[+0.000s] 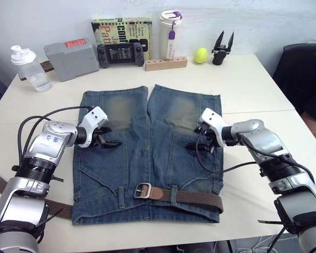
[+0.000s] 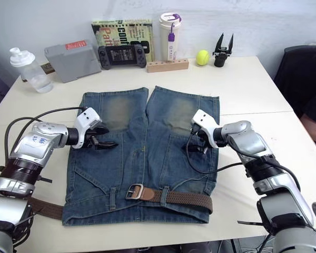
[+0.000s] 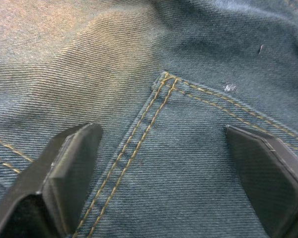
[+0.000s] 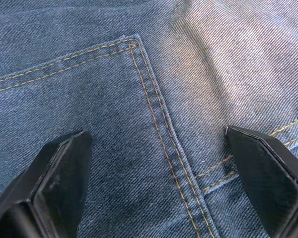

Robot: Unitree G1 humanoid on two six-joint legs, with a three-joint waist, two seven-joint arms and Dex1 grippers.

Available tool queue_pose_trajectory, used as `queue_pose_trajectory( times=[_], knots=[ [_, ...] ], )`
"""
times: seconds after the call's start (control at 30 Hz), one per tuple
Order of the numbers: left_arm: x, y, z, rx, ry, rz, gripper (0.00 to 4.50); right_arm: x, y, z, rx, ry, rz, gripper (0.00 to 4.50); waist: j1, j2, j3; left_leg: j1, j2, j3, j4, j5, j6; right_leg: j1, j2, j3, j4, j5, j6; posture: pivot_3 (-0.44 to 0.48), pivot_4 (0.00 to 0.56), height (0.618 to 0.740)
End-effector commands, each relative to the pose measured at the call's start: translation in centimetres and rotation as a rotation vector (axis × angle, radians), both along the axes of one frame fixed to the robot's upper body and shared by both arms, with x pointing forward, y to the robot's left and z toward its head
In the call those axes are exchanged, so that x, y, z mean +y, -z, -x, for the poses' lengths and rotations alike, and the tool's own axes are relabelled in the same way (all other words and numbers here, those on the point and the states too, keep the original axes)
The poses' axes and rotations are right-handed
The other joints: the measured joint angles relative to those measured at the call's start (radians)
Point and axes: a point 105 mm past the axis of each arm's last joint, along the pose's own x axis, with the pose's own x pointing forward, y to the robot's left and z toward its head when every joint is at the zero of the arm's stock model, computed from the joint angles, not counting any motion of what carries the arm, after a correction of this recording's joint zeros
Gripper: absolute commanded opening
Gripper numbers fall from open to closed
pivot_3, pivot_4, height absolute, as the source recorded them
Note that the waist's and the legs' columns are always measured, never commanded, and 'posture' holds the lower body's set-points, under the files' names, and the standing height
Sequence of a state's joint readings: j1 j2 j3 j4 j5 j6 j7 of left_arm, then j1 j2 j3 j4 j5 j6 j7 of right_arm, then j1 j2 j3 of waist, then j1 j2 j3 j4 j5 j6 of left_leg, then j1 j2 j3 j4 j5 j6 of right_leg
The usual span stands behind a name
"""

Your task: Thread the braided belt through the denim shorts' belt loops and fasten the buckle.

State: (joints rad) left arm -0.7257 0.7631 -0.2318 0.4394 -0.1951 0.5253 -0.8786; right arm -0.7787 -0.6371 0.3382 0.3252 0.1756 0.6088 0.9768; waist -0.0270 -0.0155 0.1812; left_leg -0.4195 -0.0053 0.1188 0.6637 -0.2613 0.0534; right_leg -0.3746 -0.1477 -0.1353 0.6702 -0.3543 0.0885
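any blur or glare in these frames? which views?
Left wrist view: soft focus on the denim shorts, the open left gripper sharper. Right wrist view: crisp stitching, bright sheen across a faded patch. Head views: even light, no glare, the buckle legible.

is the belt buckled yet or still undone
Still undone. The belt lies along the shorts' waistband, its free end off to the left on the table, not in the buckle.
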Motion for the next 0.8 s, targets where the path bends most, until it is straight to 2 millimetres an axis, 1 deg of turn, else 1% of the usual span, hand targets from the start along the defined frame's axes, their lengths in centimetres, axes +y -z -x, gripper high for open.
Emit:
queue_pose_trajectory(
  times=[0.03, 0.07, 0.13, 0.17, 0.27, 0.3, 0.37, 0.43, 0.47, 0.5, 0.53, 0.57, 0.6, 0.7, 0.77, 0.8],
  knots=[
    [0.5, 3.2, 1.4, 0.126, -0.023, -0.011, 2.99, -0.2, 3.2, 2.0, 0.153, 0.002, 0.025, 3.04, 0.0, 0.001, -0.007, 0.0, 0.0, 0.0, 0.0, 0.0, 0.001, 0.0, 0.0, 0.0, 0.0, 0.0, 0.0, 0.0, 0.15, 0.696],
    [0.5, 3.2, 1.6, 0.13, -0.016, -0.007, 2.49, 0.0, 3.1, 2.3, 0.157, -0.006, 0.016, 2.49, 0.0, 0.001, -0.008, 0.0, 0.0, 0.0, 0.0, 0.0, 0.002, 0.0, 0.0, 0.0, 0.0, 0.0, 0.0, 0.0, 0.15, 0.696],
    [0.4, 3.2, 2.0, 0.143, -0.003, 0.011, 1.77, 0.7, 2.8, 3.2, 0.189, -0.029, -0.028, 1.69, 0.0, 0.001, -0.01, 0.0, 0.0, 0.0, 0.0, 0.0, 0.003, 0.0, 0.0, 0.0, -0.002, 0.0, 0.0, 0.0, 0.15, 0.696],
    [0.4, 3.1, 2.3, 0.149, 0.003, 0.024, 1.32, 1.0, 2.5, 3.6, 0.187, -0.042, -0.041, 1.21, 0.0, 0.001, -0.01, 0.0, 0.0, 0.0, 0.0, -0.001, 0.003, 0.001, 0.0, 0.0, -0.002, 0.0, -0.001, 0.0, 0.15, 0.696],
    [0.6, 2.2, 2.8, 0.142, 0.005, 0.053, 0.14, 1.8, 1.3, 4.3, 0.139, -0.1, -0.047, 0.0, -0.002, 0.001, -0.01, 0.0, 0.0, 0.0, 0.0, -0.001, 0.003, 0.0, 0.0, 0.0, -0.003, 0.0, -0.001, 0.0, 0.15, 0.696],
    [0.8, 1.6, 2.6, 0.117, -0.009, 0.061, 0.06, 2.1, 0.8, 4.4, 0.128, -0.114, -0.053, 0.0, -0.004, 0.001, -0.01, 0.0, 0.0, 0.0, -0.001, -0.001, 0.003, 0.0, 0.0, 0.0, -0.004, 0.0, -0.001, 0.0, 0.15, 0.696],
    [1.2, -0.8, 2.0, 0.059, -0.05, 0.131, 0.06, 2.3, -0.2, 4.4, 0.106, -0.138, -0.061, 0.0, -0.005, 0.002, -0.008, -0.001, 0.0, 0.0, -0.001, -0.001, 0.003, 0.0, 0.0, 0.0, -0.005, 0.0, -0.001, 0.0, 0.15, 0.696],
    [1.9, -3.1, 1.4, 0.0, -0.081, 0.159, 0.06, 2.2, -1.5, 3.4, 0.05, -0.137, -0.064, 0.0, -0.004, 0.002, -0.005, -0.003, 0.001, 0.0, -0.001, -0.001, 0.003, -0.002, 0.001, 0.0, -0.005, 0.0, -0.001, 0.0, 0.15, 0.696],
    [2.1, -4.0, 1.2, -0.024, -0.091, 0.173, 0.06, 2.2, -2.4, 2.5, 0.012, -0.123, -0.073, 0.0, -0.004, 0.002, -0.004, -0.003, 0.001, 0.0, -0.001, -0.001, 0.003, -0.002, 0.001, -0.001, -0.005, 0.0, -0.001, 0.0, 0.15, 0.696],
    [2.3, -5.0, 0.6, -0.061, -0.11, 0.19, 0.06, 2.0, -3.6, 0.8, -0.068, -0.095, -0.067, 0.0, -0.004, 0.002, -0.002, -0.003, 0.001, 0.0, -0.001, -0.001, 0.003, -0.002, 0.001, -0.001, -0.005, 0.0, -0.001, 0.0, 0.15, 0.696],
    [2.4, -5.7, 0.2, -0.083, -0.122, 0.203, 0.06, 1.9, -4.5, -0.3, -0.121, -0.078, -0.061, 0.0, -0.005, 0.0, 0.003, -0.003, 0.001, 0.0, -0.001, 0.0, 0.003, -0.002, 0.001, -0.001, -0.004, 0.0, -0.001, 0.0, 0.15, 0.696],
    [2.6, -6.3, -0.5, -0.118, -0.145, 0.213, 0.06, 1.8, -5.2, -1.9, -0.197, -0.059, -0.022, 0.0, -0.005, -0.001, 0.007, -0.003, 0.001, 0.0, -0.001, 0.001, 0.003, -0.003, 0.001, -0.001, -0.003, 0.0, -0.001, 0.0, 0.15, 0.696],
    [2.9, -6.6, -1.3, -0.149, -0.17, 0.202, 0.06, 1.8, -5.8, -3.3, -0.25, -0.041, 0.002, 0.0, -0.004, -0.002, 0.01, -0.004, 0.001, 0.0, -0.001, 0.002, 0.004, -0.003, 0.001, -0.001, -0.002, 0.0, 0.0, 0.0, 0.15, 0.696],
    [3.8, -7.1, -3.3, -0.217, -0.239, 0.171, 0.06, 2.3, -6.9, -6.0, -0.343, -0.01, 0.034, 0.0, -0.002, -0.002, 0.011, -0.005, 0.0, 0.0, -0.002, 0.003, 0.003, -0.005, 0.001, -0.001, -0.001, 0.0, -0.001, 0.0, 0.15, 0.696],
    [4.3, -7.2, -4.6, -0.253, -0.282, 0.154, 0.06, 2.6, -7.5, -7.3, -0.394, 0.013, 0.067, 0.0, -0.003, -0.002, 0.011, -0.005, 0.0, 0.001, -0.001, 0.004, 0.003, -0.004, 0.001, -0.002, 0.003, 0.0, 0.0, 0.0, 0.15, 0.696],
    [4.2, -7.1, -5.3, -0.263, -0.302, 0.154, 0.06, 2.5, -7.7, -8.0, -0.427, 0.032, 0.102, 0.0, -0.004, -0.002, 0.011, -0.006, 0.0, 0.001, -0.002, 0.004, 0.004, -0.005, 0.001, -0.003, 0.001, 0.0, 0.0, 0.0, 0.15, 0.696]
  ],
)
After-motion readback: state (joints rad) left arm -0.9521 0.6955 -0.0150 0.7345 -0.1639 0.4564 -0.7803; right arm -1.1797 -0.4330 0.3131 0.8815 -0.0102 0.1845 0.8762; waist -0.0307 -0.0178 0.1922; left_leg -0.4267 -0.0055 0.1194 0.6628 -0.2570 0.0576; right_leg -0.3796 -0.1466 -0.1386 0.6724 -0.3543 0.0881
